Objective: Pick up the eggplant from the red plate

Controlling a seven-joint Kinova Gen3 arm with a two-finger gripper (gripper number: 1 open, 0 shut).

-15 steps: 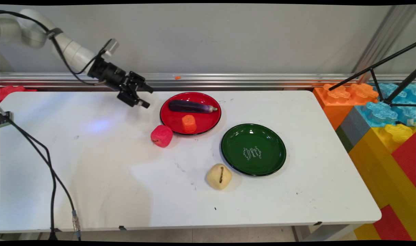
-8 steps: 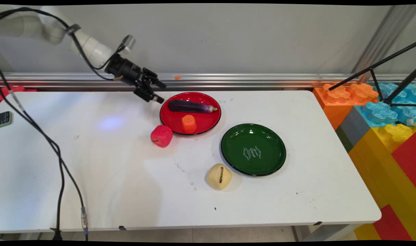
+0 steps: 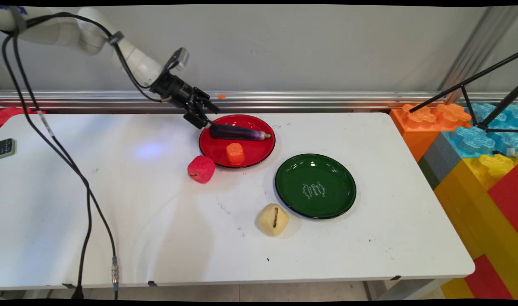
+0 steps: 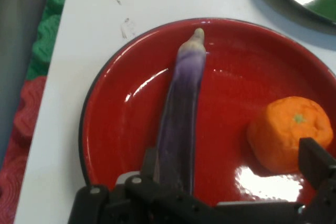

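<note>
We see the gripper [image 3: 208, 117] open wide over the left rim of the red plate [image 3: 259, 153], holding nothing, one finger [image 4: 317, 163] near the orange [image 4: 290, 132]. The eggplant [image 3: 238, 133] lies on the plate's far half, its dark end at the gripper. A red apple [image 3: 201, 168] sits just beside the plate.

We see a white table [image 3: 114, 221] bearing a red plate [image 3: 259, 155], a green plate [image 3: 293, 199], a red apple-like toy [image 3: 201, 168] just beside the red plate, a pale yellow, perhaps apple-shaped, toy [image 3: 273, 219] near the green one.
</note>
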